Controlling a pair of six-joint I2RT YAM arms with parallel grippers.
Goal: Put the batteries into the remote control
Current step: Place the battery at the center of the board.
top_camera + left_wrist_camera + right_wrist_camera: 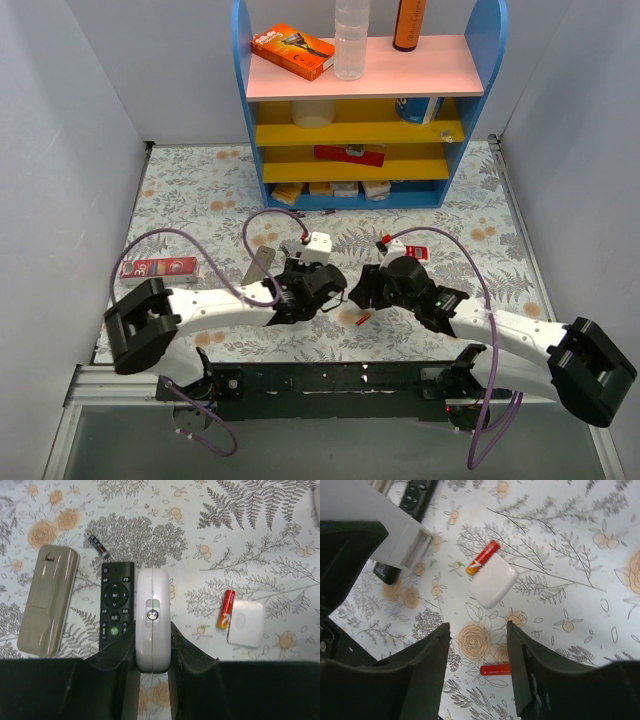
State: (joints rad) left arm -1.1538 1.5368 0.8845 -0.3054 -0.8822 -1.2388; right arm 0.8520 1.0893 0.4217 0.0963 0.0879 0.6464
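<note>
– Left gripper [151,645] is clamped on the remote control [152,595], one finger on each long side. Why hold it that way?
– To steady it, I'd say. The open battery bay is turned down toward the right gripper, so a cell can go in from below.
– And the right gripper [478,627]?
– Jaws apart, nothing between them. It hovers to the right of the remote control, above a red battery [495,669] lying on the table, which is probably its next pick.
– Other cells?
– A red-orange battery [225,610] lies right of the remote control, touching the white cover [246,622]. That cover looks like the bay's lid, set aside. A dark battery [96,544] lies beyond the black remote [116,605], which sits just left of the remote control.
– Any in the bay?
– None that I can see.
</note>
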